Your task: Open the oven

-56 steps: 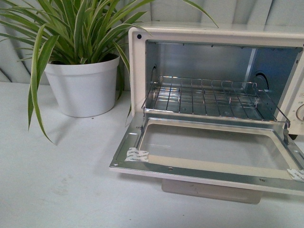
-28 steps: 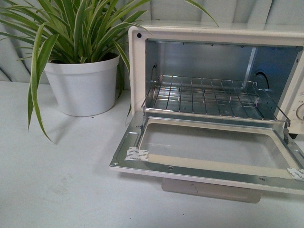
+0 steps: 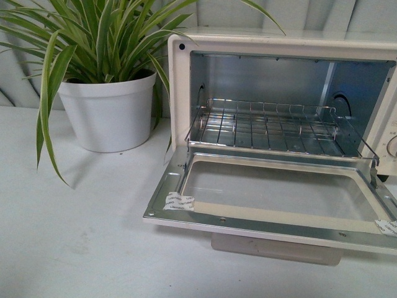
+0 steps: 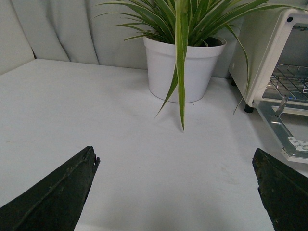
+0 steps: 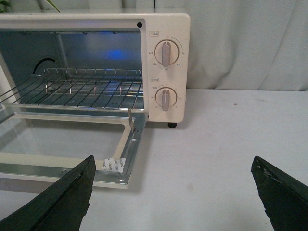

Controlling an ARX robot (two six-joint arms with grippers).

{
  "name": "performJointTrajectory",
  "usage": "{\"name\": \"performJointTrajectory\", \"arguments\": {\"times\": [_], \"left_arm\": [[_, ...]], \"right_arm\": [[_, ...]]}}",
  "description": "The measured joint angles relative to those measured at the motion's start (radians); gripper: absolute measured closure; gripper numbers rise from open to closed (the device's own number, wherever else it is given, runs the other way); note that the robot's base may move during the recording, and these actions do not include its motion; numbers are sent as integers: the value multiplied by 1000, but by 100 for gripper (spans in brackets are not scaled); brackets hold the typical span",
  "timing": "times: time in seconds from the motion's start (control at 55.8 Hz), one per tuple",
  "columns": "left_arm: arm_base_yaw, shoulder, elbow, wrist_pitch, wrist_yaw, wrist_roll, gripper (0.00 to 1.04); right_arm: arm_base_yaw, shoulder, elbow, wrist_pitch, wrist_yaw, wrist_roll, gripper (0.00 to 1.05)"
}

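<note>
The cream-white oven (image 3: 180, 81) stands on the white table with its glass door (image 3: 273, 195) folded down flat. The wire rack (image 3: 267, 127) and metal interior show. The bar handle (image 3: 273, 248) hangs under the door's front edge. Neither gripper shows in the front view. In the left wrist view my left gripper (image 4: 175, 161) is open and empty over bare table, left of the oven (image 4: 267, 43). In the right wrist view my right gripper (image 5: 173, 166) is open and empty, near the open door's corner (image 5: 115, 166), in front of the oven's knob panel (image 5: 166, 72).
A white pot (image 3: 105, 112) with a long-leaved plant (image 3: 93, 31) stands just left of the oven; it also shows in the left wrist view (image 4: 185, 67). Grey curtain (image 5: 250, 43) hangs behind. Bare white table (image 3: 74, 242) lies in front of the pot and right of the oven (image 5: 231, 144).
</note>
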Motion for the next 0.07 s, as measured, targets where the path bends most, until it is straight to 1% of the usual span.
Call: {"name": "performJointTrajectory", "arguments": {"times": [0.072], "left_arm": [[0,0,0,0,0,0,6]], "right_arm": [[0,0,0,0,0,0,9]]}}
